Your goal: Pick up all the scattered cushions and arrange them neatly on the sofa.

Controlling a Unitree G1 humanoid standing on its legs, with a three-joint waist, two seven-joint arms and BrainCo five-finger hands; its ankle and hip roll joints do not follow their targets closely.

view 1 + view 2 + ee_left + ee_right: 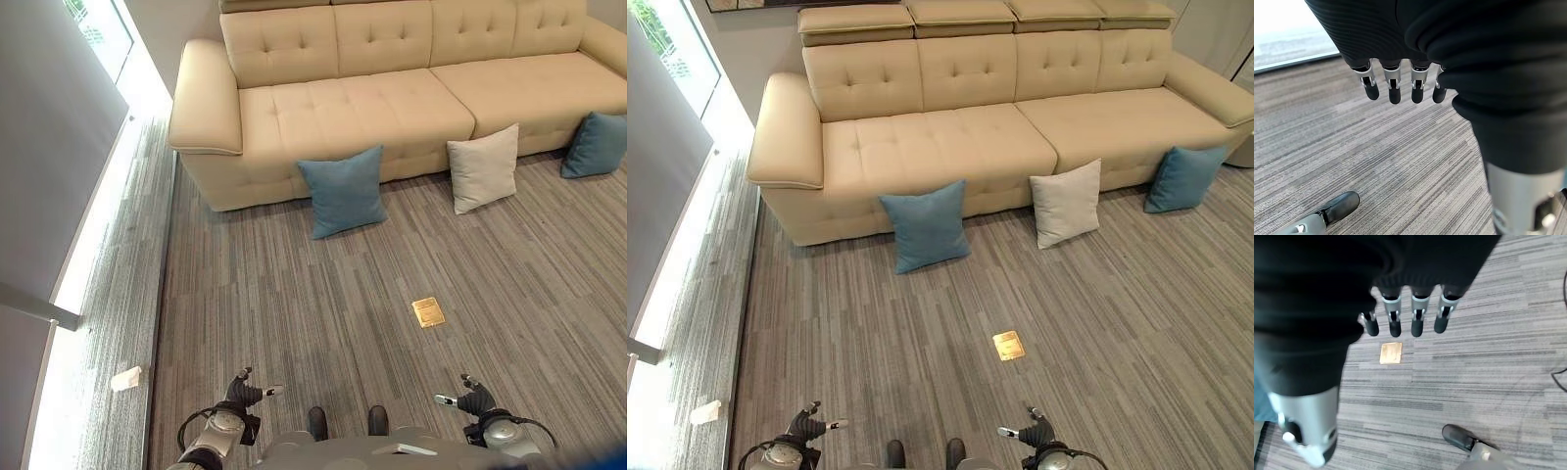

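Note:
A beige tufted sofa (pixel 392 98) stands across the far side of the room. Three cushions lean upright against its front on the carpet: a blue cushion (pixel 342 191) at the left, a cream cushion (pixel 483 167) in the middle, and another blue cushion (pixel 595 145) at the far right. My left hand (pixel 247 392) hangs low at the near edge, well short of the cushions, with its fingers (pixel 1394 88) straight and nothing in them. My right hand (pixel 472 399) hangs likewise, its fingers (pixel 1418 320) relaxed and empty.
A brass floor plate (pixel 428 311) sits in the carpet between me and the sofa. A window (pixel 98 29) and a pale ledge run along the left wall. A small white object (pixel 125 378) lies by that ledge.

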